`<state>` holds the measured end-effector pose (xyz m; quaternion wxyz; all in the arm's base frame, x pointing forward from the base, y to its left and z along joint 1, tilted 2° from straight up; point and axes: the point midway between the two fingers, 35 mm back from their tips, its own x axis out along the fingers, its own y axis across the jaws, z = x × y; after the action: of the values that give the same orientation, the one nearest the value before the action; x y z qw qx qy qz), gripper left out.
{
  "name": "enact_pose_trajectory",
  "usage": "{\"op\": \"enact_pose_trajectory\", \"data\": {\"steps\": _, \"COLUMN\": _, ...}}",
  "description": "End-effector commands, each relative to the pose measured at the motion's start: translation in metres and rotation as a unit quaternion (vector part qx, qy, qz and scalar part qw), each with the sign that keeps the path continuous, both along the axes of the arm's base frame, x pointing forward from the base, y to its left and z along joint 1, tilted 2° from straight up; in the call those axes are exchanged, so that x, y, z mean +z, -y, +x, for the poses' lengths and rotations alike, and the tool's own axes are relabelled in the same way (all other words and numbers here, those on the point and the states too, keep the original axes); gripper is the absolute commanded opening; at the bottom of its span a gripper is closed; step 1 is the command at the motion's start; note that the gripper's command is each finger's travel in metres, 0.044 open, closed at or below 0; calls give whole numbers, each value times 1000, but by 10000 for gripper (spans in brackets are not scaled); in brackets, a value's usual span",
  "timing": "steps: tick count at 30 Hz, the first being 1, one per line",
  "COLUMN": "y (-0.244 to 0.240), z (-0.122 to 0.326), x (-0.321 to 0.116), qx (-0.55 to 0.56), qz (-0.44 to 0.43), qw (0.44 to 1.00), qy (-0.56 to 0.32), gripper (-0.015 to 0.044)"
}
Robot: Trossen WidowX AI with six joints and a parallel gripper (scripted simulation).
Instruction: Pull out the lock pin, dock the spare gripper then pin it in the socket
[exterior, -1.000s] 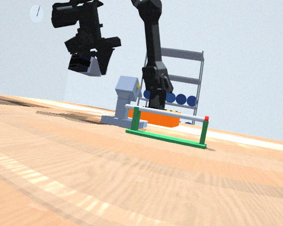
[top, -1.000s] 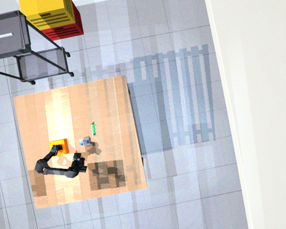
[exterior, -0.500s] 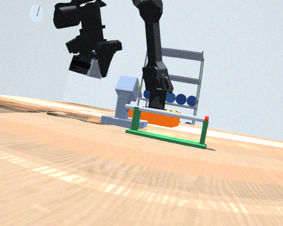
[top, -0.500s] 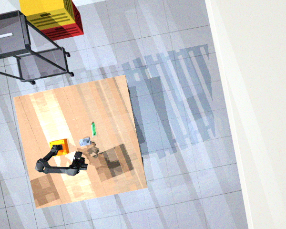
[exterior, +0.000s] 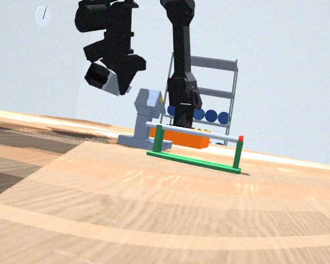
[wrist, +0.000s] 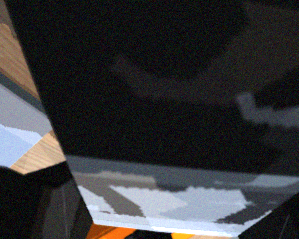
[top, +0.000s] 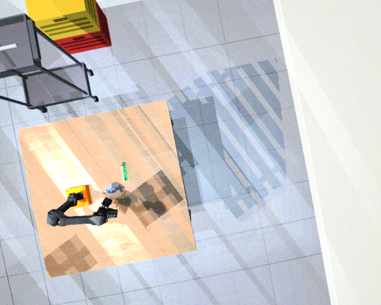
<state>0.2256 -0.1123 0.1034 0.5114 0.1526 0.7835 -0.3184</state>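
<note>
My gripper (exterior: pixel 121 85) (wrist: pixel 166 159) is shut on the spare gripper (exterior: pixel 98 77) (wrist: pixel 149 95), a black block with a grey part. It is held tilted in the air, left of the mount in the exterior view, touching neither the mount nor the table. It fills most of the wrist view. The blue-grey mount (top: pixel 113 189) (exterior: pixel 148 100) (wrist: pixel 15 117) stands upright with a yellow mark on its head; the socket's inside cannot be seen. The lock pin (exterior: pixel 196 132), a pale rod with a red end, lies across the two posts of the green rack (exterior: pixel 193 163) (top: pixel 124 173).
The arm's orange base (top: pixel 86 195) (exterior: pixel 185 139) stands behind the mount in the exterior view. The wooden table (top: pixel 69 147) carries everything. A grey cart (top: pixel 58 77) and yellow and red crates (top: pixel 67 24) stand beyond the table's edge.
</note>
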Motion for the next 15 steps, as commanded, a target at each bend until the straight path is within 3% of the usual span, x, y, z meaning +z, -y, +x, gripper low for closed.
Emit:
{"op": "enact_pose_trajectory", "data": {"steps": 1, "y": -4, "z": 2, "x": 1, "qx": -16, "qz": -39, "qw": 999, "qy": 4, "gripper": 0}}
{"op": "enact_pose_trajectory", "data": {"steps": 15, "y": -18, "z": 6, "x": 0, "qx": -84, "qz": -160, "qw": 983, "qy": 32, "gripper": 0}}
